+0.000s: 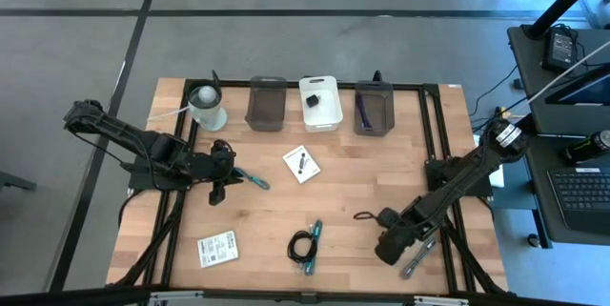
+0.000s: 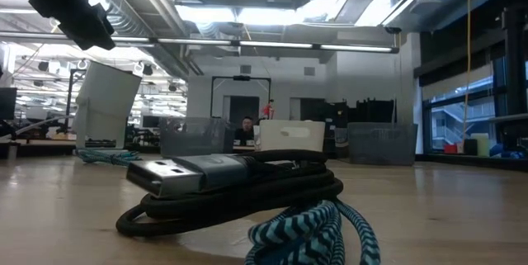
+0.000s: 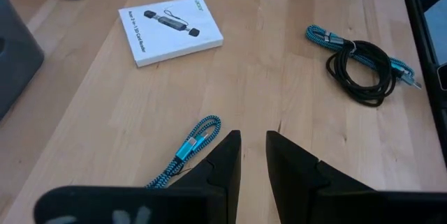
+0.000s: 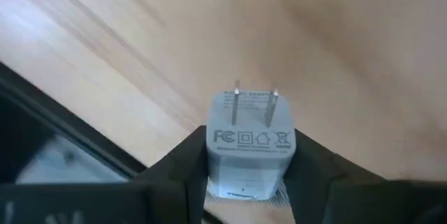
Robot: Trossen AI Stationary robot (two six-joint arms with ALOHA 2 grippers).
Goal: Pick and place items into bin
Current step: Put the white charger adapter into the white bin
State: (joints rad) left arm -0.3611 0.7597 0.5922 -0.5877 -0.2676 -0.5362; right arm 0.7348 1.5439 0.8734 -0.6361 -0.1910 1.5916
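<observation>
White plug [image 4: 248, 151], lower half between fingers [image 4: 183, 161].

Open-plan lab: exposed ceiling ducts [image 2: 247, 42], distant workbenches [image 2: 49, 137].

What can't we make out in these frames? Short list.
- Right gripper holds a white plug adapter; in the high view the arm hides it.
- Print on the white card: too small in the high view.
- Dark thing in the white bin: too small to identify.
- Low view: the black cable up close blocks most of the table.
- Left gripper: body cut off by the left wrist picture's bottom edge.
</observation>
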